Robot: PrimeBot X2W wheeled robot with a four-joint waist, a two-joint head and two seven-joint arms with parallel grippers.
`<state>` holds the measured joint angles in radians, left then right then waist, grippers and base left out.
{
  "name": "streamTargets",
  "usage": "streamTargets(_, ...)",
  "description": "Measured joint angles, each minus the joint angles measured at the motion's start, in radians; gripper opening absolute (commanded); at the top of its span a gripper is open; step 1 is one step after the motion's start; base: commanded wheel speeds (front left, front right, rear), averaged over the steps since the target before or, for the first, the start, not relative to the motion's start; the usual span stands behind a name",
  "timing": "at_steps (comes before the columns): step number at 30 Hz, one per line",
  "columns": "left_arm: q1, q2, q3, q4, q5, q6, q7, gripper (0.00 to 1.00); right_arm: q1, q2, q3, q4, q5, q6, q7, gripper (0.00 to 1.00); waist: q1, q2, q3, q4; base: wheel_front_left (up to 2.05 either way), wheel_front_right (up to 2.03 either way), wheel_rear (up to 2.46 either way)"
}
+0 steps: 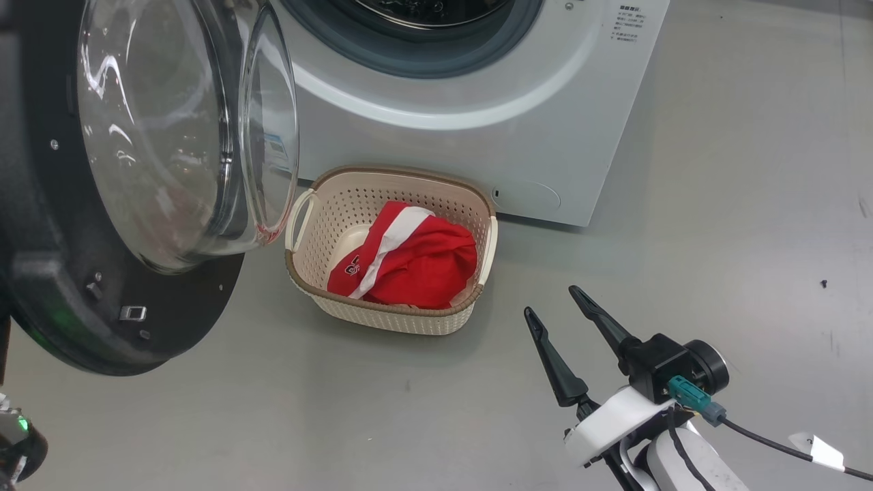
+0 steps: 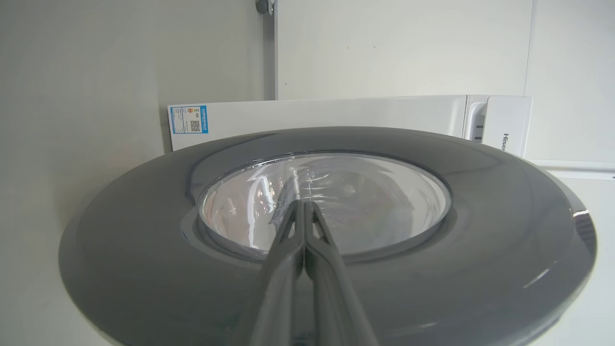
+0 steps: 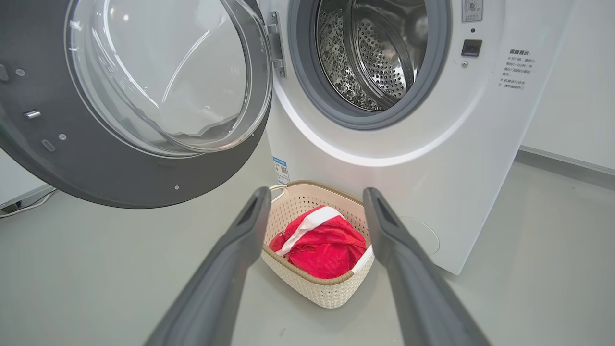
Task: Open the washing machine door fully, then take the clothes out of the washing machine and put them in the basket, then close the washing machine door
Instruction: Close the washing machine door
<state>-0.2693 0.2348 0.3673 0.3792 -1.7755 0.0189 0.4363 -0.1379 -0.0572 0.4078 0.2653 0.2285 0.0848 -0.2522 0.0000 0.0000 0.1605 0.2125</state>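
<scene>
- Black glossy round washing machine door (image 1: 41, 225) with its bulging clear glass bowl: far left, swung wide open, inner face toward the basket.
- Left gripper (image 2: 303, 206): the two long dark fingers are pressed together with nothing between them. They lie along the door's outer face, tips over the glass window. Contact with the door cannot be told.
- Small cream perforated plastic basket (image 1: 395, 320) with a brown woven-look rim: on the grey floor (image 1: 682, 239), right of the door, just in front of the machine and below the port.
- Bright red jerseys with white stripes, the clothes (image 1: 416, 266): bunched inside the basket, below the rim.
- Big white front-loading washing machine (image 1: 477, 150): far centre. The dimpled steel drum (image 3: 379, 62) shows no fabric in the visible part.
- Right gripper (image 1: 554, 303): near right, above the floor and well apart from the basket, fingers spread wide and empty, aimed toward basket and port.
- Judgement: unloading looks finished; the step in hand is closing the door.
- Next move calls for the left arm to push the outer face rightward, toward the port, with pressure away from the hinge side until the latch seats. The right arm should stay out of the swing, and the basket looks low enough to pass under it.
</scene>
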Motion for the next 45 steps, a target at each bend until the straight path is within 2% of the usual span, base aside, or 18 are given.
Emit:
streamTargets(5,-0.001,0.002,0.01,-0.014,-0.037,0.038,0.066,0.0,0.0,0.0,0.0,0.001,0.0,0.0,0.0,1.0,0.0,0.0,0.0,0.004,0.0,0.0,0.0)
streamTargets(12,-0.001,0.004,0.009,-0.041,-0.081,0.055,0.129,0.0,-0.001,0.0,0.0,0.001,0.0,-0.001,0.0,1.0,0.0,0.0,0.0,0.007,0.0,0.0,0.0)
streamTargets(28,0.028,-0.031,-0.061,-0.144,-0.135,0.069,0.281,0.0,-0.009,0.0,0.0,0.005,0.0,-0.008,0.0,1.0,0.0,0.0,0.008,-0.002,0.0,0.0,0.0)
streamTargets(45,0.1,-0.099,-0.138,-0.255,-0.179,0.07,0.362,0.0,-0.019,0.0,0.012,0.015,0.002,-0.008,0.0,1.0,0.0,0.0,0.012,-0.076,0.0,0.0,0.0)
